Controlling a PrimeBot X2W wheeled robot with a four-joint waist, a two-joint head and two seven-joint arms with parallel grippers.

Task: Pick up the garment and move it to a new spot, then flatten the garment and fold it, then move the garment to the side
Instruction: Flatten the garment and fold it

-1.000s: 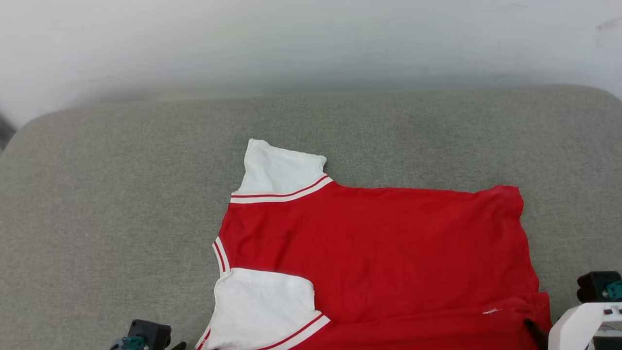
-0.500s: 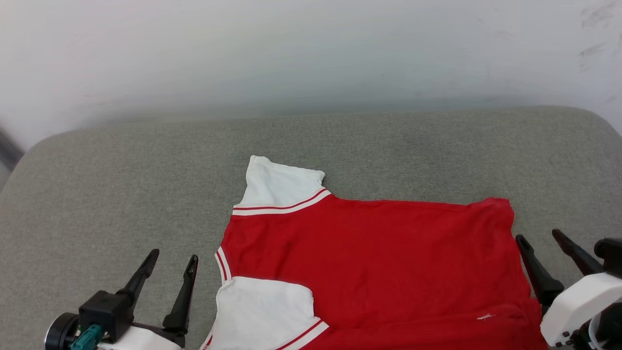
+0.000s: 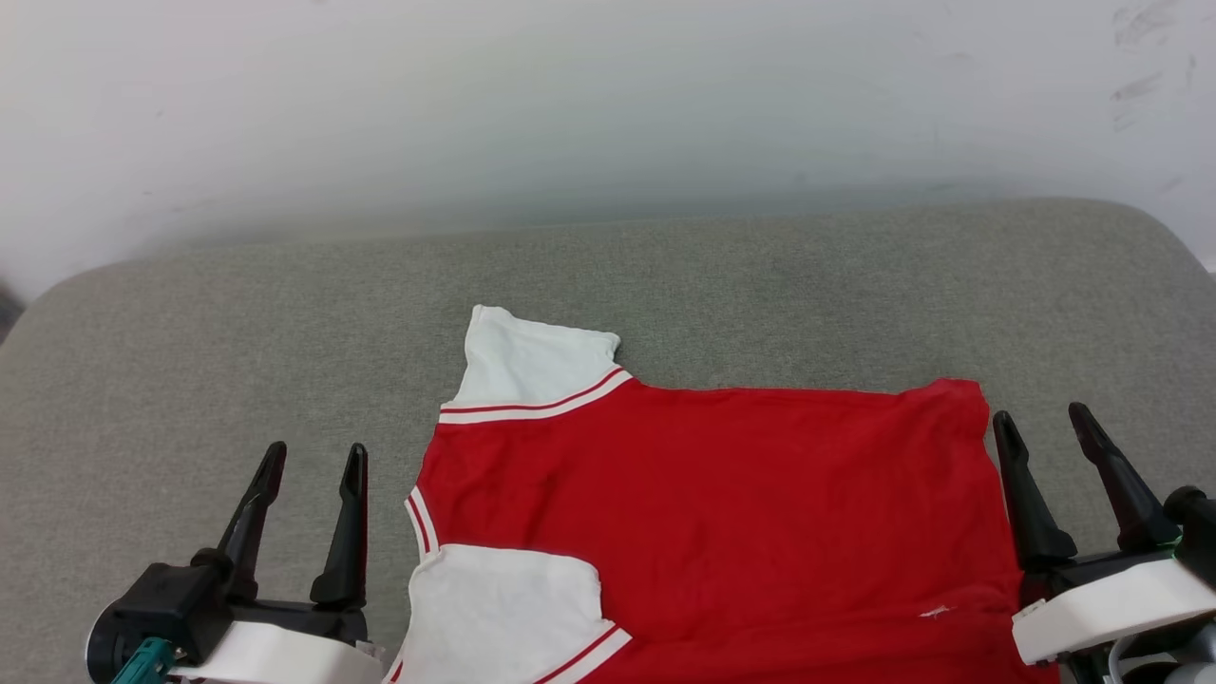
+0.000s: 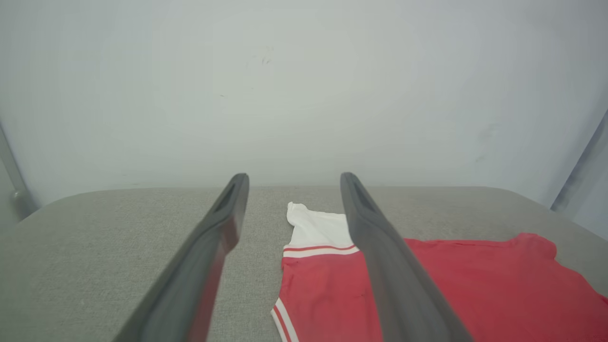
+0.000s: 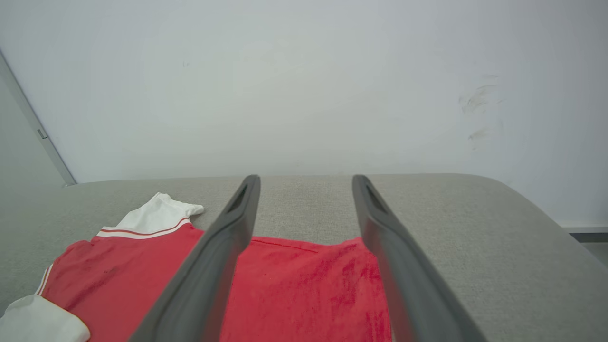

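garment (image 3: 722,513): red jersey, white sleeves with striped trim, spread flat on grey fabric cushion (image 3: 665,275), collar toward the robot's left, hem toward its right. left tool (image 3: 315,448): released, fingers apart, empty, just beside the collar end. right tool (image 3: 1040,415): released, empty, just beside the hem. pale wall (image 3: 570,95) behind.
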